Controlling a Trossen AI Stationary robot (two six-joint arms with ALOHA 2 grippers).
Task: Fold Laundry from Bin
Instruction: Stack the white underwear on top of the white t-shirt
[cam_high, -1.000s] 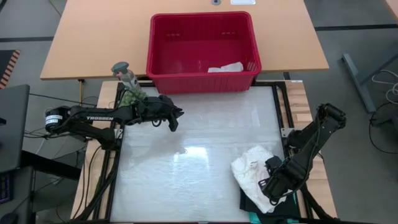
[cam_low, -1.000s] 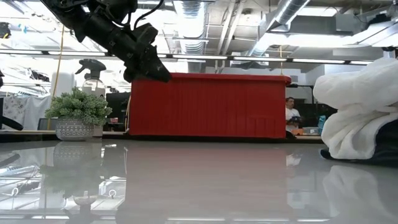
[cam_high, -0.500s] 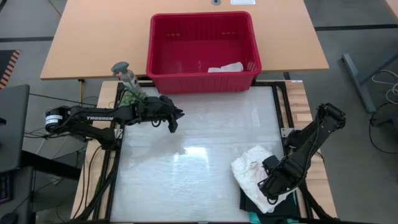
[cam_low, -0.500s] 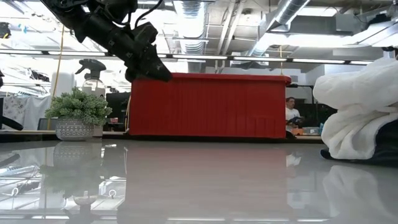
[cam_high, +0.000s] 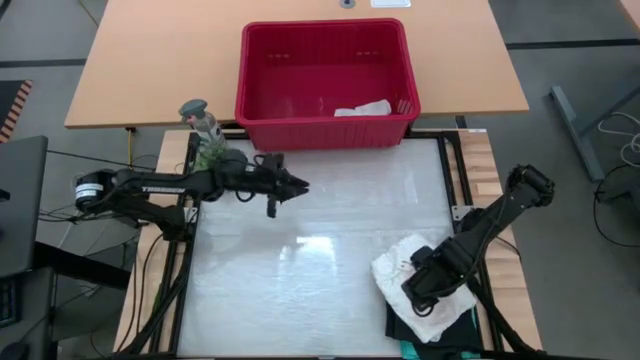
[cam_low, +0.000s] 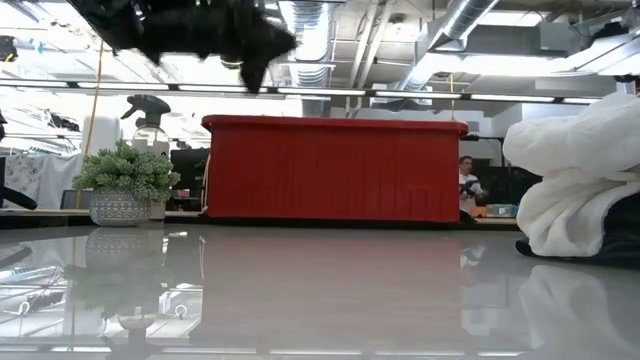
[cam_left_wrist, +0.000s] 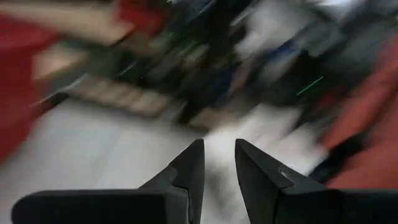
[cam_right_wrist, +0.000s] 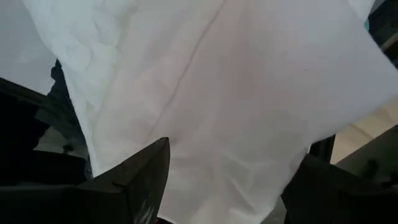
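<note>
Red bin (cam_high: 325, 75) long axis crosswise, small white cloth (cam_high: 362, 108) inside, right gripper (cam_high: 425, 290) spread over white top (cam_high: 405, 272), left gripper (cam_high: 283, 186) narrowly parted, empty.

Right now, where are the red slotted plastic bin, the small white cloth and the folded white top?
red slotted plastic bin (cam_high: 325, 131), high view, front rim.
small white cloth (cam_high: 362, 108), high view, middle.
folded white top (cam_high: 400, 268), high view, left part.

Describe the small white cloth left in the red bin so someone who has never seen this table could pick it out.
Look for the red bin standing on the wooden table at the far edge of the glossy white work surface. On its floor, against the near wall toward the right-hand corner, lies the small white cloth. It is the only thing in the bin, and much smaller than the white lacy top piled under the right gripper.
</note>
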